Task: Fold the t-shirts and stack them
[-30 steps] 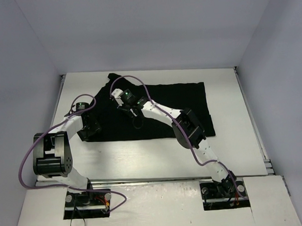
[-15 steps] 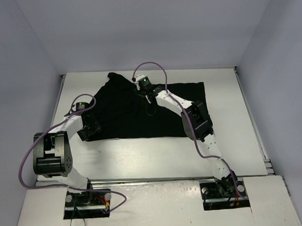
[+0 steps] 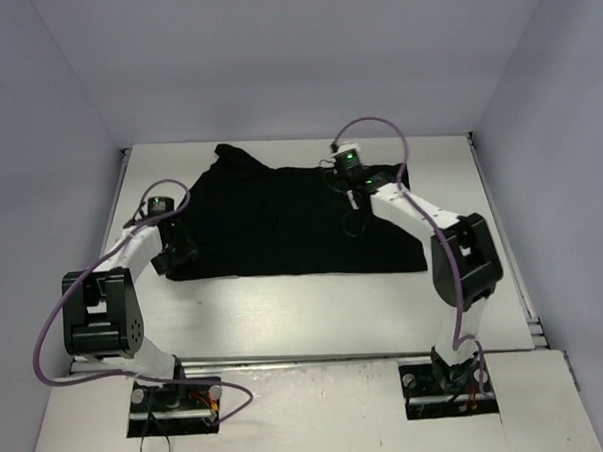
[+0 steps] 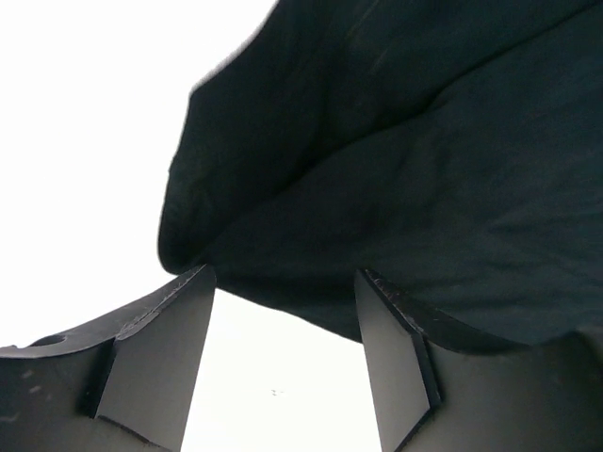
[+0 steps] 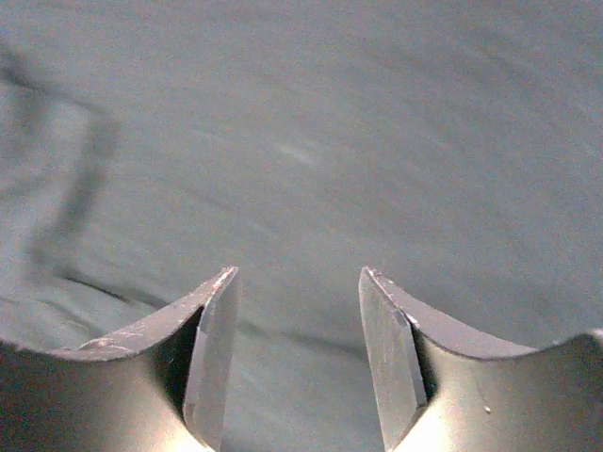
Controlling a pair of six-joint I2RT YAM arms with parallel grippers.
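A black t-shirt (image 3: 281, 222) lies spread and wrinkled across the white table (image 3: 315, 305), with a sleeve poking out at its far left corner (image 3: 228, 157). My left gripper (image 3: 180, 253) sits low at the shirt's near left corner. In the left wrist view this gripper (image 4: 283, 275) is open, with bare table between its fingers and the shirt's edge (image 4: 396, 188) just past the tips. My right gripper (image 3: 353, 222) hovers over the shirt's right half. In the right wrist view it (image 5: 298, 273) is open, with only dark cloth (image 5: 311, 141) beneath and nothing held.
Grey walls close in the table at the back (image 3: 295, 76) and on both sides. A metal rail (image 3: 514, 267) runs along the table's right edge. Purple cables loop over both arms. Bare white table shows in front of the shirt.
The right arm has swung from the shirt's left-middle over to its right half, and its jaws have gone from shut to open. The left arm has hardly moved.
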